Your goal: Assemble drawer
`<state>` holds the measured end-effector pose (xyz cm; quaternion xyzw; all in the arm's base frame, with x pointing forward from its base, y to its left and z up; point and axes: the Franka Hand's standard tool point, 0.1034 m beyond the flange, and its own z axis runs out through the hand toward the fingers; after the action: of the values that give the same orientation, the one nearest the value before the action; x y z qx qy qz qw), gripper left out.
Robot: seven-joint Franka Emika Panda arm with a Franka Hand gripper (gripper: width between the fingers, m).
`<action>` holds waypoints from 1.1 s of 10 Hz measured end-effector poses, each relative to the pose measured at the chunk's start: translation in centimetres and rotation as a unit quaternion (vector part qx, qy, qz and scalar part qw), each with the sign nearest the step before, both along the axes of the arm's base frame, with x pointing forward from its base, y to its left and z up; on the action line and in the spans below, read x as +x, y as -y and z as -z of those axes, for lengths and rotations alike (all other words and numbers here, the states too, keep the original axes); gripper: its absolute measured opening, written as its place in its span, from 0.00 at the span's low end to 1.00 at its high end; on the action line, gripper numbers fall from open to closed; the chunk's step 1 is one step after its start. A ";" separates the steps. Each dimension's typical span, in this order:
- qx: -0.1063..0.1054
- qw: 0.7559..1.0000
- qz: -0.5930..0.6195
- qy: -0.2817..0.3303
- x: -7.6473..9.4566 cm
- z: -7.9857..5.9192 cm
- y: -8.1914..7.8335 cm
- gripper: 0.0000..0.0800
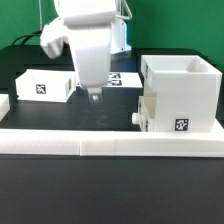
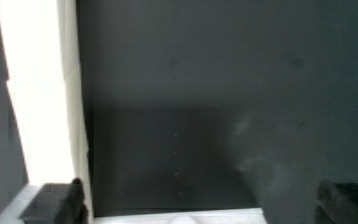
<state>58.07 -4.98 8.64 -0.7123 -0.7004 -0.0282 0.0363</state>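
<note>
Farthest from me, the low white rail (image 1: 110,149) runs in front of my pincer (image 1: 93,97), which hangs spread and empty, with the flat drawer box (image 1: 45,86) near it on the exterior view's left and the hollow shell (image 1: 182,92) farther off on the right.

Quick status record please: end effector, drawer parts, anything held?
end effector: open, empty, low over the dark table, between the two parts
drawer shell: exterior view's right, upright, open top
flat box: exterior view's left, lying flat, not gripped
marker board: behind the arm
border rail: along the front
</note>
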 end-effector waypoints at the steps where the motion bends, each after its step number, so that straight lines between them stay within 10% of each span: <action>1: 0.003 1.000 0.021 0.009 -1.8 0.0 0.5 0.81; 3: 0.013 0.999 0.045 -0.002 -4.5 1.1 1.4 0.81; 7: 0.012 0.992 0.126 -0.009 -4.5 1.2 1.6 0.81; 11: -0.003 0.950 0.312 0.013 -9.9 2.2 5.0 0.81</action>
<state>48.17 -9.96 6.46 -0.8947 -0.4441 -0.0450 0.0144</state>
